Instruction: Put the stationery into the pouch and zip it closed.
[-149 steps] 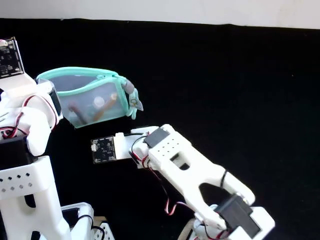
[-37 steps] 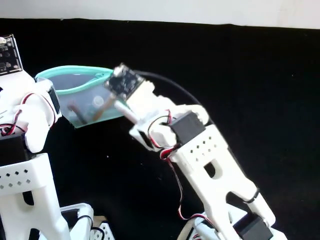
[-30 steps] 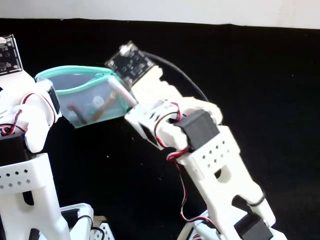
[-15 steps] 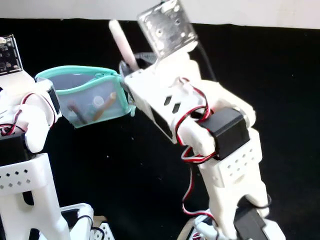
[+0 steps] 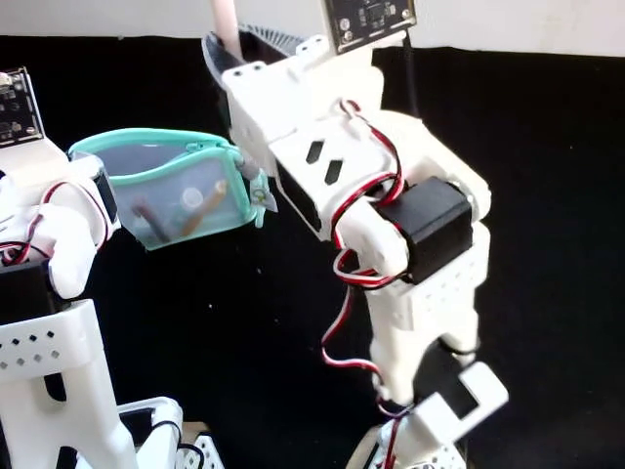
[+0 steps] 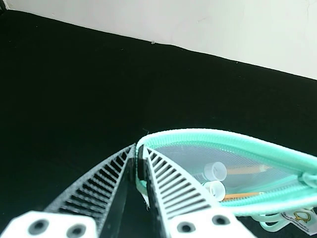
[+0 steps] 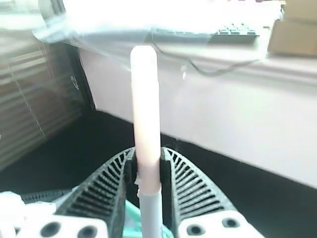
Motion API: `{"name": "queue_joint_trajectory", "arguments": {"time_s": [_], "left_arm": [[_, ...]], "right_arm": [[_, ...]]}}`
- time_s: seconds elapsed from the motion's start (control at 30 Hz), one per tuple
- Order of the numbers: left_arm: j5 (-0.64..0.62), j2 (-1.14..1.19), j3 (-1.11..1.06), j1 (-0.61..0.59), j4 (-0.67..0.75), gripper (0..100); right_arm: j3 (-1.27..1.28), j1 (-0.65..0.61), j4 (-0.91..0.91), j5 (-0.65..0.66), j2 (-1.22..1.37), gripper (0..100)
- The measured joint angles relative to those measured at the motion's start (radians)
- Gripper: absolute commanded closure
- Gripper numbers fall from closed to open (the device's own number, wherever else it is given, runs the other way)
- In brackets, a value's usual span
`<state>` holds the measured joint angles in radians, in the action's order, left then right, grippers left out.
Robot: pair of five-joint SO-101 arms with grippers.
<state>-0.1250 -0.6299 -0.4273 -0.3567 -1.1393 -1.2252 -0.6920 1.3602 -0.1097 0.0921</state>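
A teal mesh pouch [image 5: 166, 191] hangs above the black table with its top open, and pens and a small capped tube lie inside it. My left gripper [image 5: 96, 186] is shut on the pouch's left end; in the left wrist view its fingers [image 6: 148, 171] pinch the teal rim of the pouch [image 6: 233, 148]. A grey zip pull [image 5: 262, 195] dangles at the pouch's right end. My right gripper [image 5: 232, 44] is raised high above the pouch's right end, shut on a pale pen [image 5: 223, 18] that stands upright. The right wrist view shows that pen [image 7: 146, 114] clamped between the jaws of the right gripper [image 7: 147, 156].
Black cloth [image 5: 508, 147] covers the table up to a white wall [image 5: 508, 24] at the back. The right arm's body [image 5: 391, 215] towers over the table's middle. The left arm's base [image 5: 49, 391] stands at the front left.
The right arm, low in front of the pouch five seconds ago, has swung up with the pen, lifting it from the pouch's right end to high above it. The left arm and pouch have stayed still.
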Motion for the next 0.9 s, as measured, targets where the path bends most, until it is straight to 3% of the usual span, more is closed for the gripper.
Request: {"name": "queue_joint_trajectory", "arguments": {"time_s": [0.33,0.9], "left_arm": [[0.000,0.000,0.000,0.000,0.000,99],[0.000,0.000,0.000,0.000,0.000,99]], "right_arm": [[-0.411,-0.072,0.000,0.000,0.334,99.1],[-0.433,-0.098,-0.086,0.000,0.578,99.1]]}}
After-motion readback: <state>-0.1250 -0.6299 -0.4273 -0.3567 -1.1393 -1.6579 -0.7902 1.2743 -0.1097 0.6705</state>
